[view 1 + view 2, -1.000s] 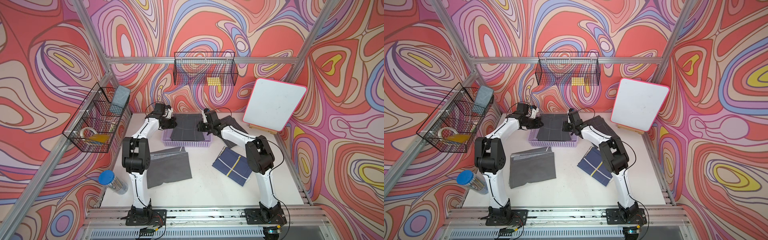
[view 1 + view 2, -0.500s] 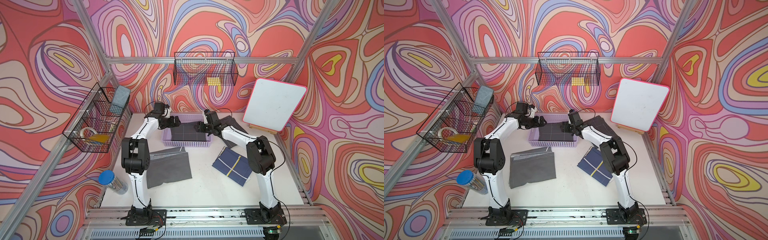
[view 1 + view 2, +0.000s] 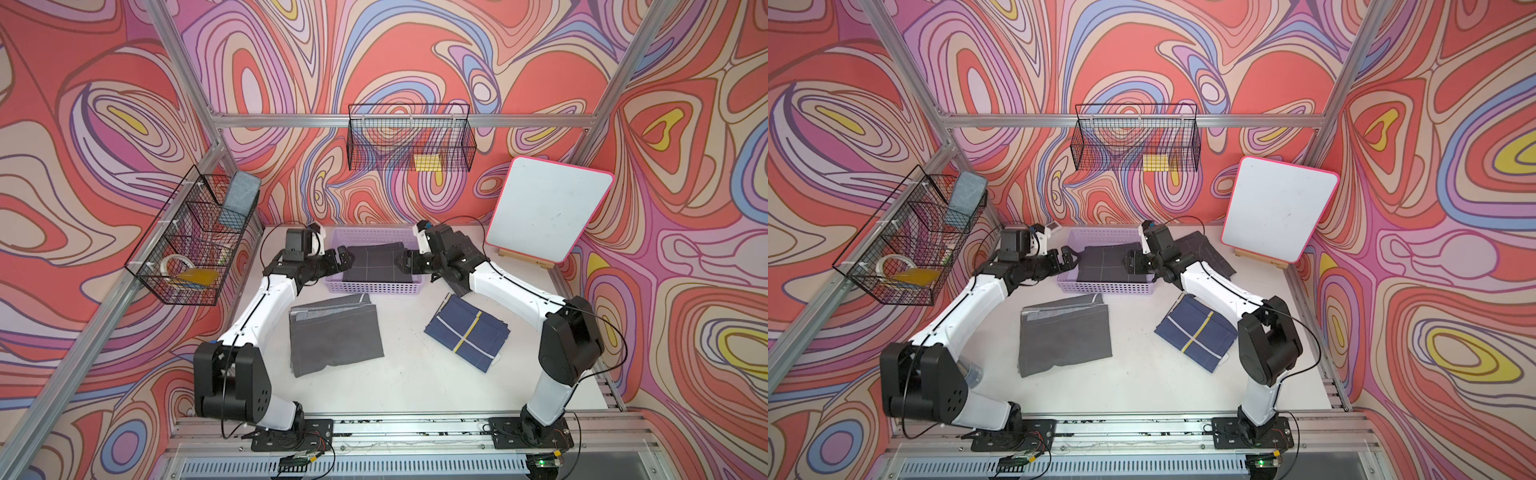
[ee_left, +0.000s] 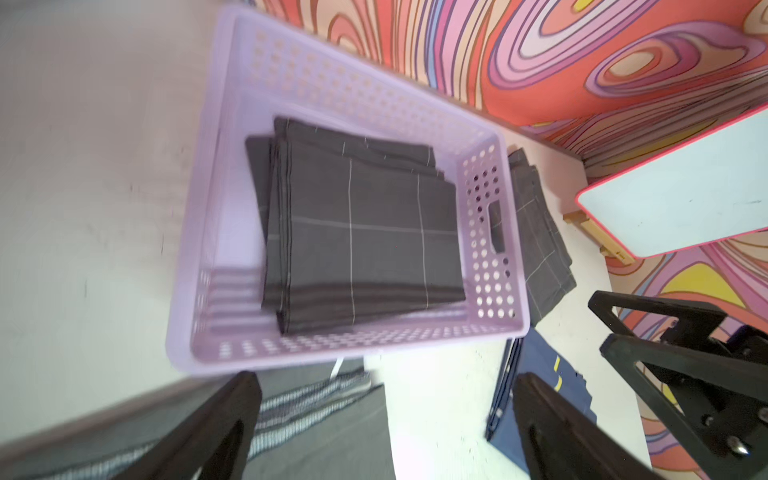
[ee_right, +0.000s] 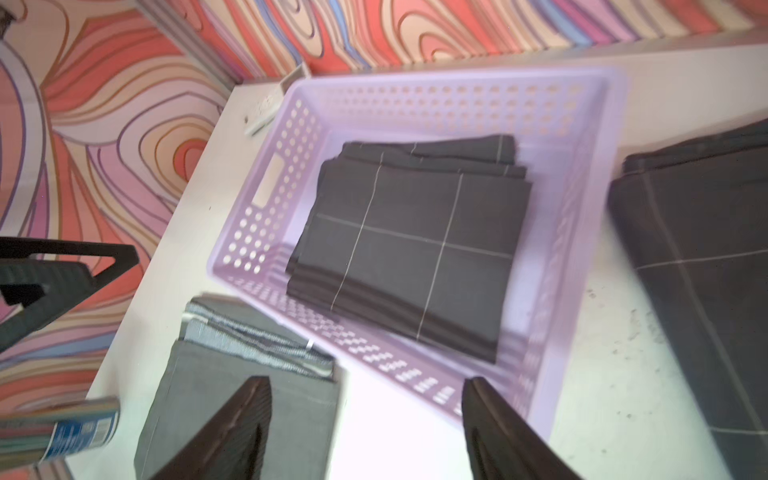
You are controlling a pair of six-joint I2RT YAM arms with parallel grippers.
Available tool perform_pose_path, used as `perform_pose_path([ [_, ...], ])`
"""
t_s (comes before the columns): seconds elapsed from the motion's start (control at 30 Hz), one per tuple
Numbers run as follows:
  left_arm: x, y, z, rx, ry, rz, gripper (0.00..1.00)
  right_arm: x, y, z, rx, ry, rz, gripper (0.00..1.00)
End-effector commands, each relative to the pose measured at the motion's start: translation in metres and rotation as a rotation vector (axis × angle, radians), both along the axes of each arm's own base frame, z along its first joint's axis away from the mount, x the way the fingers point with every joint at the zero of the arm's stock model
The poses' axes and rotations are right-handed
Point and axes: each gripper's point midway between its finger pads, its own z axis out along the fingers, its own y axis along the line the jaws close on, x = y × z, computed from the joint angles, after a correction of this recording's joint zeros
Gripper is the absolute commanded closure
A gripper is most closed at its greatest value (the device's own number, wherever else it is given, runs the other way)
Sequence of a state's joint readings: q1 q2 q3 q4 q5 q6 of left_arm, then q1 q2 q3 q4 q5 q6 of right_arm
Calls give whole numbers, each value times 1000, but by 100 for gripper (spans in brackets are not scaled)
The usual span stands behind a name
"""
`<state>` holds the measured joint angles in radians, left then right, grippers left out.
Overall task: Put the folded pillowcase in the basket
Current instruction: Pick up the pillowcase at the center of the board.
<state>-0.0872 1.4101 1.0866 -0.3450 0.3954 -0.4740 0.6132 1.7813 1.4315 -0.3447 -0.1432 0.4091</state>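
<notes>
Pillowcase (image 4: 361, 232) dk grey, thin white grid, folded in lilac basket (image 4: 357, 345); L jaws wide, R jaws parted, empty.

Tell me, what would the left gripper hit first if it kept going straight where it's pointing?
Most likely the folded pillowcase lying in the basket; the left gripper points across it, open. Height is unclear, so the rim could come first.
</notes>
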Motion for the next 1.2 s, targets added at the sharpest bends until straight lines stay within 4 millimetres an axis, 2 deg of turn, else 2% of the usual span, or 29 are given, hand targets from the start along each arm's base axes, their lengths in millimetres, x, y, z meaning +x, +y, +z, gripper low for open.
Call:
perform_pose_path([
  [0.0,-21,8,-5,-12,-7,66,1,-43,19,-32,-50,89,99,28],
  [0.23,-72,32,-22,46,1,174,1,-76,50,-66,-67,153,161,31],
  [0.43,-98,44,-33,61,-5,231,1,-75,70,-101,-120,185,130,33],
  [0.9,-117,47,-47,83,6,227,1,-60,93,-144,-186,216,105,38],
  [1.17,-122,49,-43,88,-27,230,1,-54,101,-161,-271,189,90,40],
])
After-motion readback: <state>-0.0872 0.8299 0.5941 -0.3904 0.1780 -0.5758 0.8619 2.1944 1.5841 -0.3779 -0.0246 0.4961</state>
